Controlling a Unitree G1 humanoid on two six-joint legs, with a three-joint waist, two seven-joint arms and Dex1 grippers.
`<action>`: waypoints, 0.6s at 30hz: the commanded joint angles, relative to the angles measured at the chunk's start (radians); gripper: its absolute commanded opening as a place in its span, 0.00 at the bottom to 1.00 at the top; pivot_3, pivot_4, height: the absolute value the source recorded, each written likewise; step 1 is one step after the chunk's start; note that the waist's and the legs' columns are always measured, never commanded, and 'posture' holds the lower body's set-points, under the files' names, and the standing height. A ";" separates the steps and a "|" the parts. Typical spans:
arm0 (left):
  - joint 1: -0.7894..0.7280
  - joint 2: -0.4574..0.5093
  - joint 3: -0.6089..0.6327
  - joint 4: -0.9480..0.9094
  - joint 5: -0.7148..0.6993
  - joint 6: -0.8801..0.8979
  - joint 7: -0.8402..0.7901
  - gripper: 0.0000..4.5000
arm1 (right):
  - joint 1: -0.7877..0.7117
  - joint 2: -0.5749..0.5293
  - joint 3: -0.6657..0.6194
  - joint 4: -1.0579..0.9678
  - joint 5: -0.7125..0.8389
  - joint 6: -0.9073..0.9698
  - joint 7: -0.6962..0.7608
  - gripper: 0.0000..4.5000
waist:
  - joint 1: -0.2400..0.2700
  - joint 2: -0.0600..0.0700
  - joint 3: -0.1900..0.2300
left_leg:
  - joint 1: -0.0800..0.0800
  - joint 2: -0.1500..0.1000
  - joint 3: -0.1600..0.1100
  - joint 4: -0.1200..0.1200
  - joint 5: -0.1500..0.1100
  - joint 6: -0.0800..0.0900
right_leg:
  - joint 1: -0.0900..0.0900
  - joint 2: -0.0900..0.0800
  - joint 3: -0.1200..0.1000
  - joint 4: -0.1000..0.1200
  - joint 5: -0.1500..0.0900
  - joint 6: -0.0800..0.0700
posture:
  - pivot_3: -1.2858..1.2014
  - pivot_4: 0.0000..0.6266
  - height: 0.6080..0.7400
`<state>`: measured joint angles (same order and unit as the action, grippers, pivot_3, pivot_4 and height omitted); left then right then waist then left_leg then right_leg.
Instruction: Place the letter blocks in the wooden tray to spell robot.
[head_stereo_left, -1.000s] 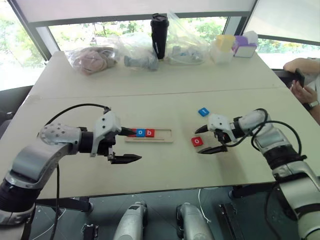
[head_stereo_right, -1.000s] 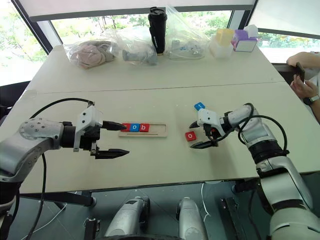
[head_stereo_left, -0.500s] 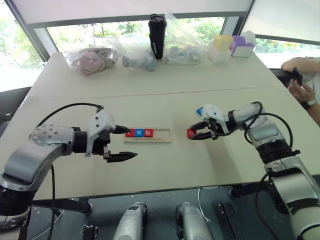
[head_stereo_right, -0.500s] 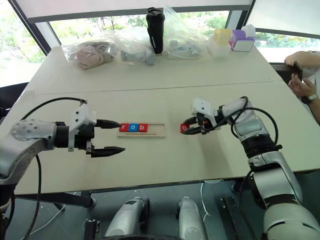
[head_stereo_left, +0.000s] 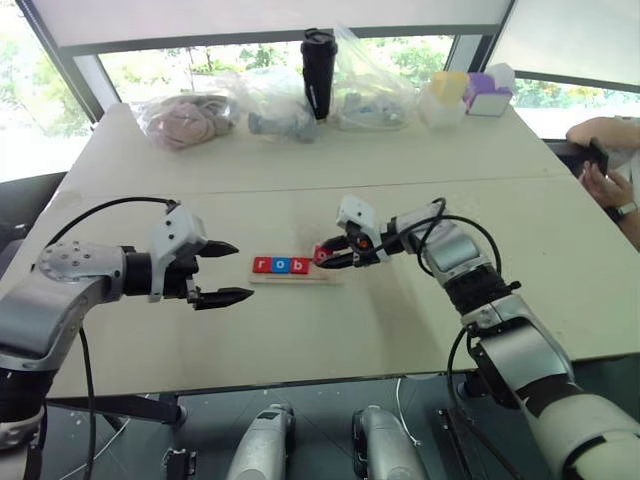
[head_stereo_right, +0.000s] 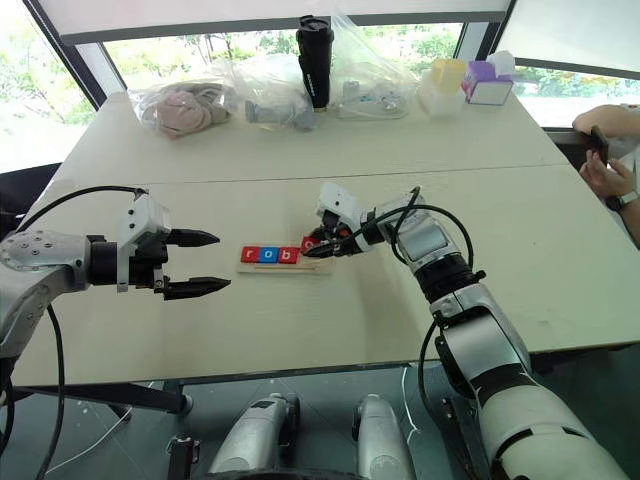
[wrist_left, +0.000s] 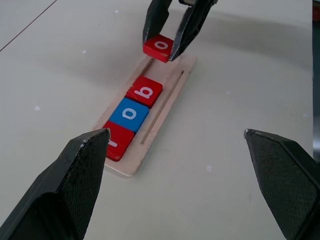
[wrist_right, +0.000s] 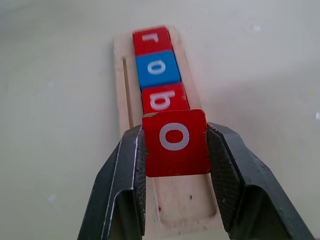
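Since the earlier frame, the red "o" block (head_stereo_left: 322, 254) is carried from the tabletop (head_stereo_left: 400, 330) to the wooden tray (head_stereo_left: 300, 277), clamped in the right end effector (head_stereo_left: 330, 255).

In the left wrist view, it is held above the slot beside "b" (wrist_left: 144, 91).

The left end effector (head_stereo_right: 205, 262) is held wide open and empty.

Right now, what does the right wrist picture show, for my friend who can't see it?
The right gripper holds a red o block over the wooden tray. Behind it, r, o and b sit in a row.
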<state>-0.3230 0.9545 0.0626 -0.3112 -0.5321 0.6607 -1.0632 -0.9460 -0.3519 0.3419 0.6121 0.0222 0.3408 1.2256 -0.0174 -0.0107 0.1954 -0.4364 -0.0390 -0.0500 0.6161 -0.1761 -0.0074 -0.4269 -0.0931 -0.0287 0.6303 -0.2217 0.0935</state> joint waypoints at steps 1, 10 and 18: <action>0.000 -0.008 0.019 -0.038 -0.007 -0.003 0.016 1.00 | -0.059 0.027 0.016 0.052 -0.029 -0.056 0.002 0.26 | -0.005 0.000 0.000 | 0.000 0.000 0.000 0.000 0.000 0.000 | 0.000 0.000 0.000 0.000 0.001 0.001 | 0.52 0.24 1.00; 0.017 -0.022 0.023 -0.053 -0.011 0.004 0.039 1.00 | -0.114 0.089 0.016 0.184 -0.059 -0.112 0.005 0.26 | -0.003 0.000 0.000 | 0.000 0.001 -0.001 -0.001 0.000 -0.001 | -0.001 0.003 0.000 0.000 0.001 0.001 | 0.52 0.24 1.00; 0.033 -0.023 0.027 -0.051 -0.007 -0.006 0.047 1.00 | -0.126 0.106 0.011 0.222 -0.077 -0.138 0.003 0.26 | -0.002 0.000 0.000 | 0.000 0.001 -0.002 -0.001 0.001 -0.002 | -0.001 0.003 0.000 0.001 0.001 0.001 | 0.52 0.24 1.00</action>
<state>-0.2849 0.9314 0.0619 -0.3369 -0.5344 0.6678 -1.0205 -1.0429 -0.2533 0.3652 0.8303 -0.0497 0.2168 1.2313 -0.0198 -0.0107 0.1954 -0.4362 -0.0377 -0.0515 0.6151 -0.1751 -0.0093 -0.4274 -0.0898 -0.0285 0.6308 -0.2209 0.0942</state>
